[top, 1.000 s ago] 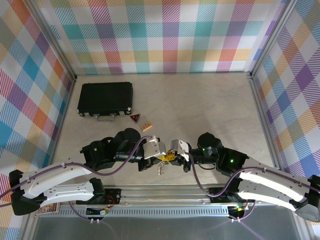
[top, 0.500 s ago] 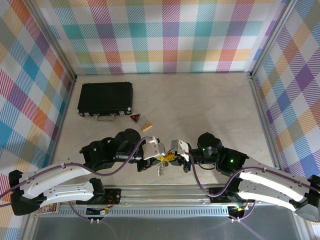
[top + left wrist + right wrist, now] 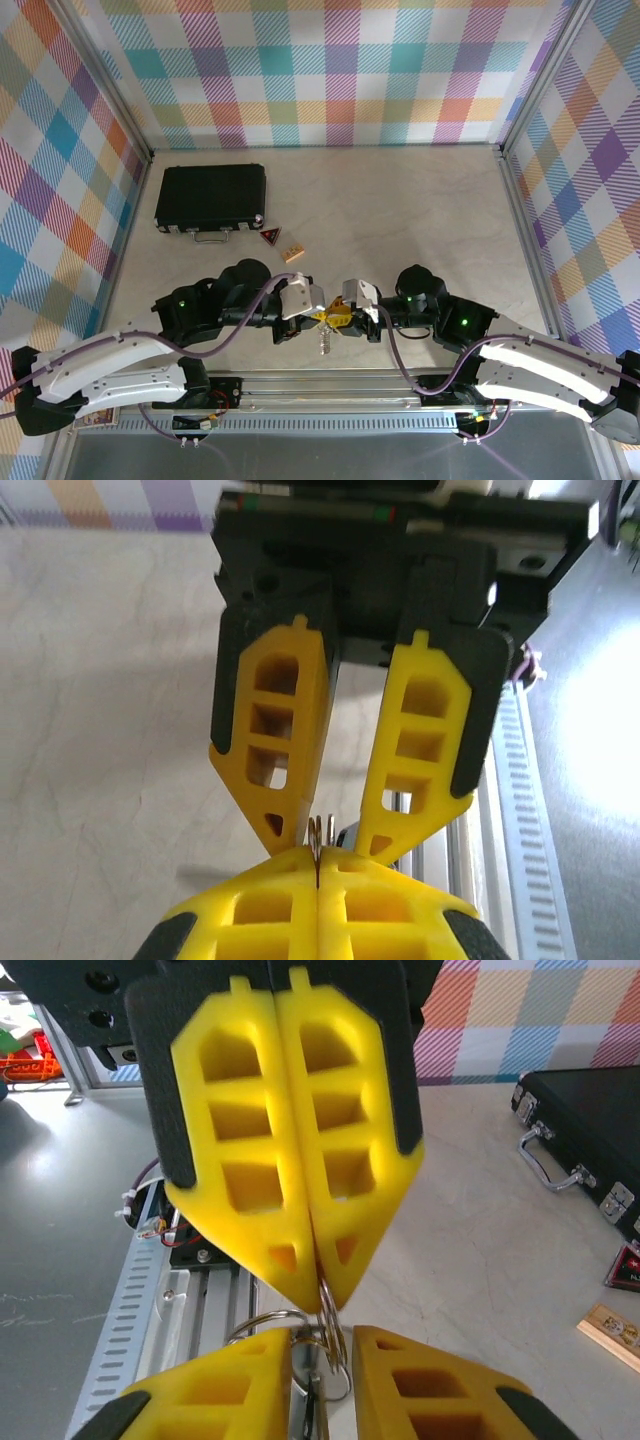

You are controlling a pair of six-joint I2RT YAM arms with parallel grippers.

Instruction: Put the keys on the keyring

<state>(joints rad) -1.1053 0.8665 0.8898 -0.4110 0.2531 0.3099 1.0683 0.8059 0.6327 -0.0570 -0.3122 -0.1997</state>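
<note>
Inside a booth walled in pastel plaid (image 3: 340, 70), over a pale marbled table (image 3: 420, 210), 2 robot arms face each other nose to nose at the near edge. The left gripper (image 3: 314, 314) is clamped tight, its yellow fingers (image 3: 250, 1160) pressed flat together on the thin wire loop (image 3: 262, 1318) of the keys (image 3: 323, 342). The keys dangle below the meeting fingertips, close to the front rail (image 3: 330, 385). The right gripper (image 3: 342, 316) points at it tip to tip with its jaws a little apart. The loop stands in the gap between its 2 fingers (image 3: 430, 1385), which are not closed on it; whether either one brushes the wire cannot be told. Well behind the arms, toward the left rear, lies a black case (image 3: 210, 197). A red-and-black triangular tag (image 3: 270, 237) sits just off its front right corner, and a small tan wooden block (image 3: 293, 252) lies beside the tag.
</note>
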